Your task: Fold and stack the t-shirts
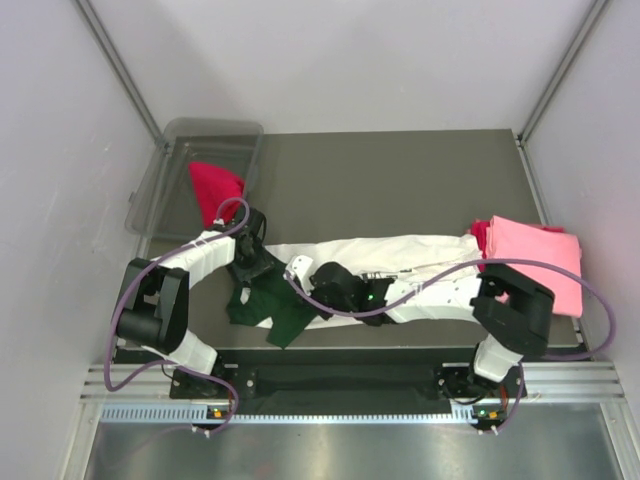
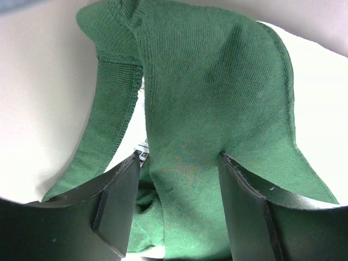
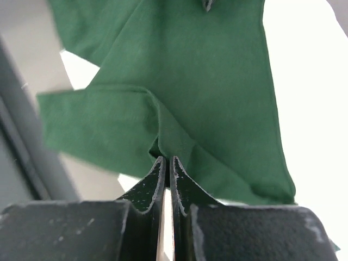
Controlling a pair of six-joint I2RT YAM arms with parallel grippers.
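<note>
The white-and-green t-shirt (image 1: 400, 250) lies from 9 to 3 o'clock across the table (image 1: 400, 170), and with the right gripper (image 3: 166, 163) pinched on its green sleeve (image 3: 163, 81), the partly open left gripper (image 2: 179, 163) should, I judge, close further on the green shoulder cloth (image 2: 217, 81) before any pull.

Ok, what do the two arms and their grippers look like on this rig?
The left arm and right arm have white links with bulky black joints; a lilac cable loops along each. A small green light glows near the right arm's wrist. The left gripper and right gripper have matte black, wedge-shaped fingers with scuffed edges.
</note>
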